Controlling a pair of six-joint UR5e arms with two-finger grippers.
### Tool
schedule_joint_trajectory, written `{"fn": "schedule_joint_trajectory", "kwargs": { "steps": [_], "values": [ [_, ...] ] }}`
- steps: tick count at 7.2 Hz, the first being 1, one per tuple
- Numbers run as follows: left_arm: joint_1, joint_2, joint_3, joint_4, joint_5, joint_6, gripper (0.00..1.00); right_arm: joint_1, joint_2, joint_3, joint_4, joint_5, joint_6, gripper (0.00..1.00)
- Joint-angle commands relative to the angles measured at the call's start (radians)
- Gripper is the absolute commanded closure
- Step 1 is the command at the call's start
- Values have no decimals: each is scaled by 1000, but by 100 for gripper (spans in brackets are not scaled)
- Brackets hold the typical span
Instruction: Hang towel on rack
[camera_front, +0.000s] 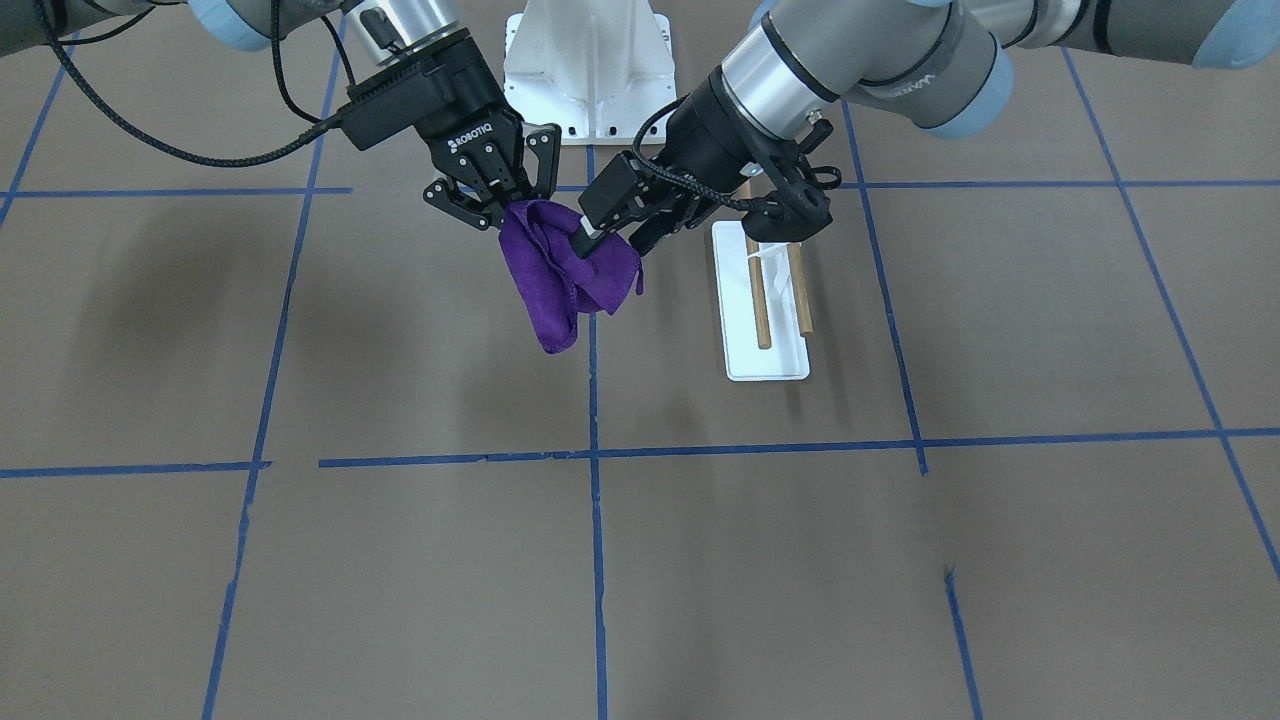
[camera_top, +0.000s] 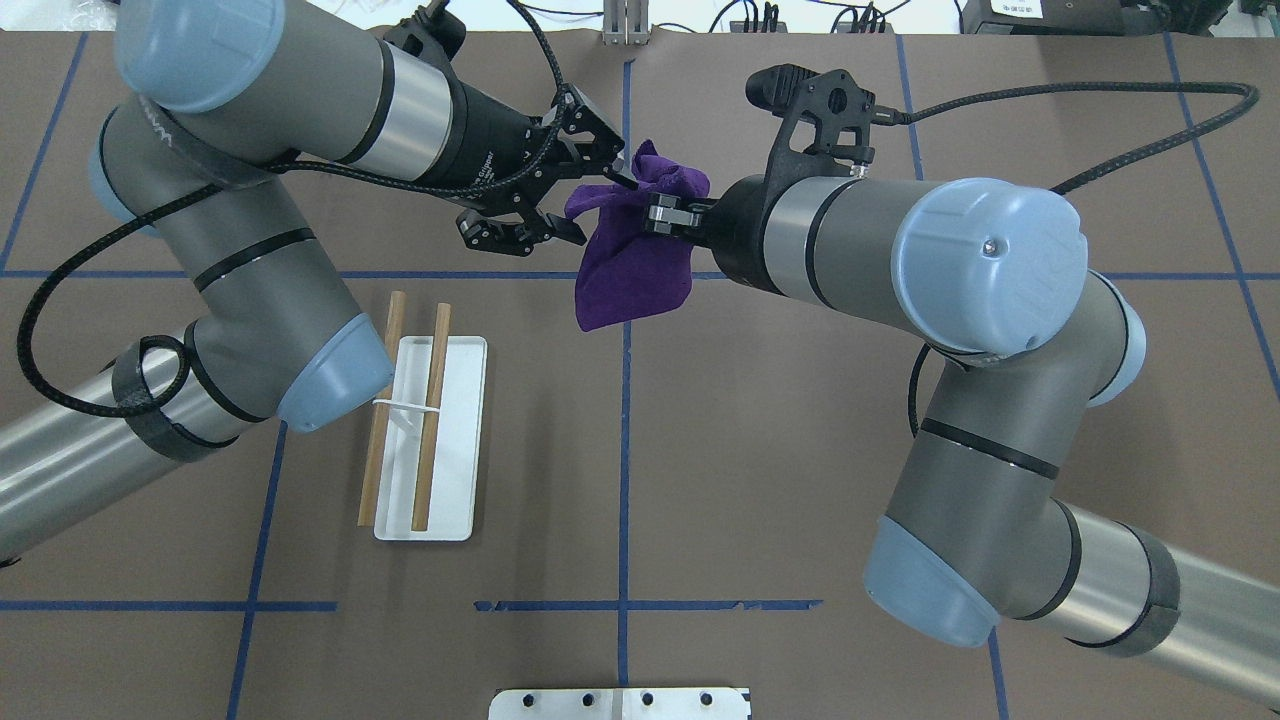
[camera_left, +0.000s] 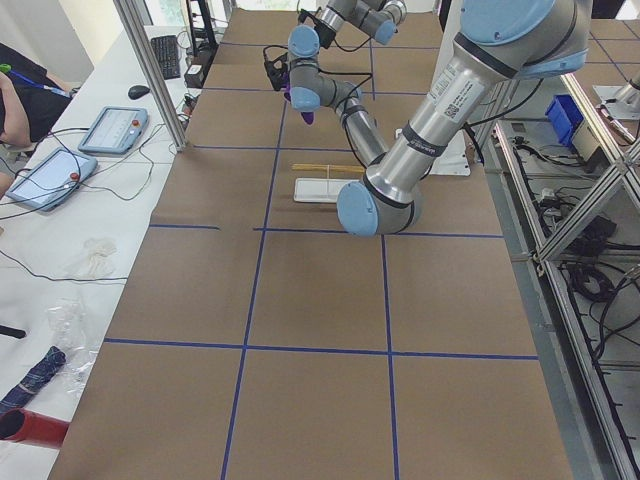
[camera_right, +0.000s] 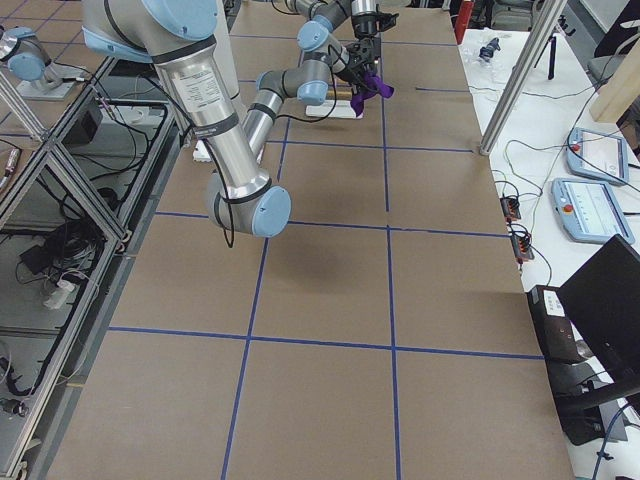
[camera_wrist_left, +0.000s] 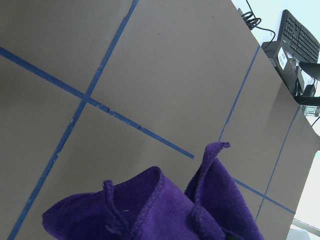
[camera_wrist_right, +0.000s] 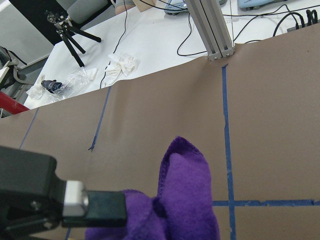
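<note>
A purple towel (camera_front: 560, 290) hangs bunched in the air between both grippers, above the table's middle line. My right gripper (camera_front: 508, 208) is shut on the towel's upper corner. My left gripper (camera_front: 610, 245) comes in from the other side, its fingers still open and closing on a thick fold of the towel (camera_top: 630, 270). In the overhead view the left gripper (camera_top: 610, 210) and the right gripper (camera_top: 655, 215) nearly touch. The towel fills the bottom of both wrist views (camera_wrist_left: 165, 210) (camera_wrist_right: 185, 200). The rack (camera_front: 765, 360), a white base with two wooden dowels, stands bare on the table, close beside the left forearm (camera_top: 460, 400).
A large white metal pedestal (camera_front: 590, 70) with bolt holes stands at the robot's edge of the table (camera_top: 620, 703). Blue tape lines cross the brown tabletop. My left arm's elbow (camera_top: 330, 380) hangs close beside the rack. Tablets and cables lie on side benches off the table.
</note>
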Motion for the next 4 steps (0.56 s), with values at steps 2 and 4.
{"fn": "schedule_joint_trajectory", "kwargs": {
  "steps": [2,4],
  "values": [
    [0,6,-10,-1,-6,3,100,1,0,-1,1,0,0,100],
    [-3,5,-13,1,-10,2,100,1,0,2,1,2,-2,100]
  ]
}}
